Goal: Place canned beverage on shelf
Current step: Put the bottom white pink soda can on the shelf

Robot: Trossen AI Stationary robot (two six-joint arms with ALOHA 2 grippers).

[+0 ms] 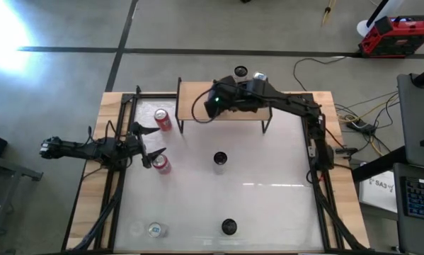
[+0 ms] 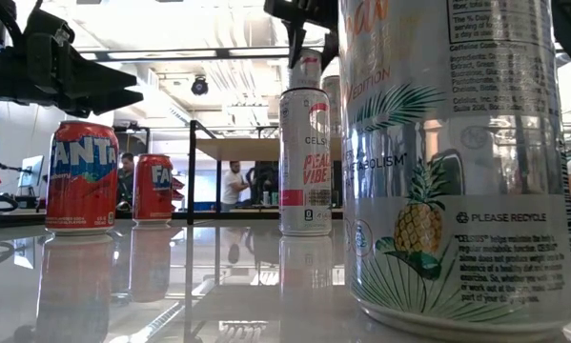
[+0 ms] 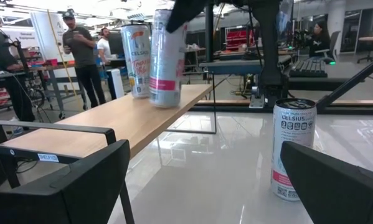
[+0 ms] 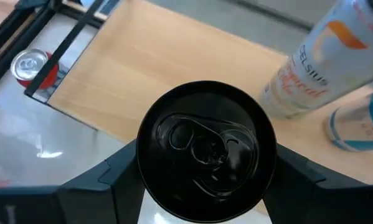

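Observation:
The shelf (image 1: pixel 197 103), a tan wooden top on black legs, stands at the table's far side. My right gripper (image 1: pixel 215 103) is over it, shut on a white and pink Celsius can (image 3: pixel 167 59) with a black top (image 4: pixel 205 152). Two more cans (image 1: pixel 240 72) (image 1: pixel 260 75) stand at the shelf's far edge. My left gripper (image 1: pixel 151 145) is open and empty at the table's left, level, between two red Fanta cans (image 1: pixel 162 119) (image 1: pixel 161 164) that stand upright on the table. Its fingers show in the left wrist view (image 3: pixel 202 186). My right gripper pinches the can between its two fingers (image 4: pixel 121 168), on opposite sides of the can's wall near the top rim (image 4: pixel 264 155). The fingers come from above, pointing down. The can is slightly tilted, its bottom (image 3: pixel 164 102) at the shelf top near the shelf's near edge.
A Celsius can (image 1: pixel 220 159) stands in the middle of the table, a black-topped can (image 1: pixel 229 227) at the near edge and a pale can (image 1: pixel 155 229) at the near left. A black frame (image 1: pixel 123 113) runs along the table's left side. People stand in the room behind (image 3: pixel 80 43).

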